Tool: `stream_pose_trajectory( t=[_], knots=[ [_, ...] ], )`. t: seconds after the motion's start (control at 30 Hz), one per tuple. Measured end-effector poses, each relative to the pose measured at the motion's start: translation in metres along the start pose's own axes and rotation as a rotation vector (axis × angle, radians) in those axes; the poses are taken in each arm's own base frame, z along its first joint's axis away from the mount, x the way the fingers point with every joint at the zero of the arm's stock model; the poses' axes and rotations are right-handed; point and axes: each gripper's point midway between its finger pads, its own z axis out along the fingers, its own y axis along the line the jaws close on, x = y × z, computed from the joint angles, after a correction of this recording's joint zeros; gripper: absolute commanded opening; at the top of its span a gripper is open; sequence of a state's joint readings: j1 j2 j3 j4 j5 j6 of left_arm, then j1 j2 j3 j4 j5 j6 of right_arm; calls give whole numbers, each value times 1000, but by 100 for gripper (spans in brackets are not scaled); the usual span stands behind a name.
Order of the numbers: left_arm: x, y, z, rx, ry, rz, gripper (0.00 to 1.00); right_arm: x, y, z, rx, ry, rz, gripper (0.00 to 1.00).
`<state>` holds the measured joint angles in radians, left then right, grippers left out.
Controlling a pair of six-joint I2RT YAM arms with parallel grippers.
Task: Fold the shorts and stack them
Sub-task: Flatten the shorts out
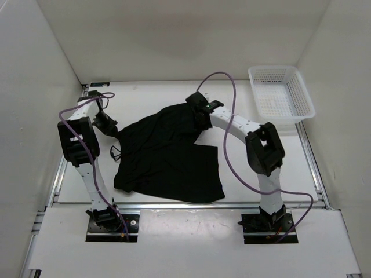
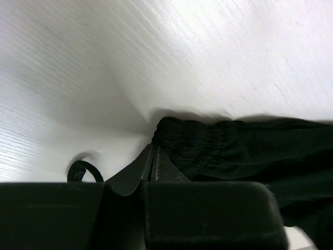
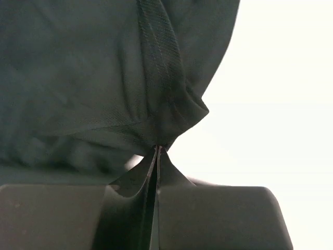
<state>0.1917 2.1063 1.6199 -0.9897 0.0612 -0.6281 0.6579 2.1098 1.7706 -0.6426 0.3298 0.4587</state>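
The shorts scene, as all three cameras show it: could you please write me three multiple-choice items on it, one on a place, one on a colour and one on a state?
1. Where on the table does the basket stand?
A) near left corner
B) far right corner
C) between the arms' bases

2. What colour are the shorts?
A) white
B) red
C) black

3. How is the right gripper?
A) wide open over bare table
B) shut on the shorts
C) open inside the basket

Key:
1 B, the top view shows it at the far right.
2 C, they are black in every view.
3 B, its wrist view shows the fingers pinched together on a fold of cloth.
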Motion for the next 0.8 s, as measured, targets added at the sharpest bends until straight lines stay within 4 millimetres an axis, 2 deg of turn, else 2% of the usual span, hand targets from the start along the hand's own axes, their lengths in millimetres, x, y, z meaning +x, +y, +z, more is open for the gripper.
stream_pose_trajectory(
  t=[0.17,0.27,0.3,0.33,0.4,0.43,0.47,0.53,0.57,0.6,0.7,0.77,0.8],
  knots=[
    [-2,1,-1,10,4,-7,10,65,-44,-28,97,48,5,0],
    [-2,1,-2,18,8,-4,10,98,-71,-38,156,69,22,2],
    [-1,0,-2,21,9,-1,10,107,-76,-39,171,83,22,9],
    [-1,0,-3,24,9,2,10,115,-81,-38,185,99,23,28],
    [-1,-1,-4,28,7,11,10,124,-85,-37,202,119,26,58],
    [-1,-1,-5,30,6,16,10,126,-87,-37,207,125,29,77],
    [-1,-1,-6,33,5,23,10,125,-86,-37,207,120,33,81],
    [-1,-1,-7,39,4,35,10,119,-86,-40,207,111,23,81],
    [-2,-2,-9,43,2,43,10,110,-83,-43,199,91,26,79],
    [-2,-2,-10,46,1,49,10,99,-79,-46,188,72,27,70],
    [-2,-2,-11,50,-1,62,10,54,-62,-53,136,2,34,51],
    [-2,-3,-12,53,-2,70,10,16,-50,-52,91,-52,50,51],
    [-3,-3,-13,54,-3,73,10,-4,-45,-49,64,-74,62,54]
  ],
)
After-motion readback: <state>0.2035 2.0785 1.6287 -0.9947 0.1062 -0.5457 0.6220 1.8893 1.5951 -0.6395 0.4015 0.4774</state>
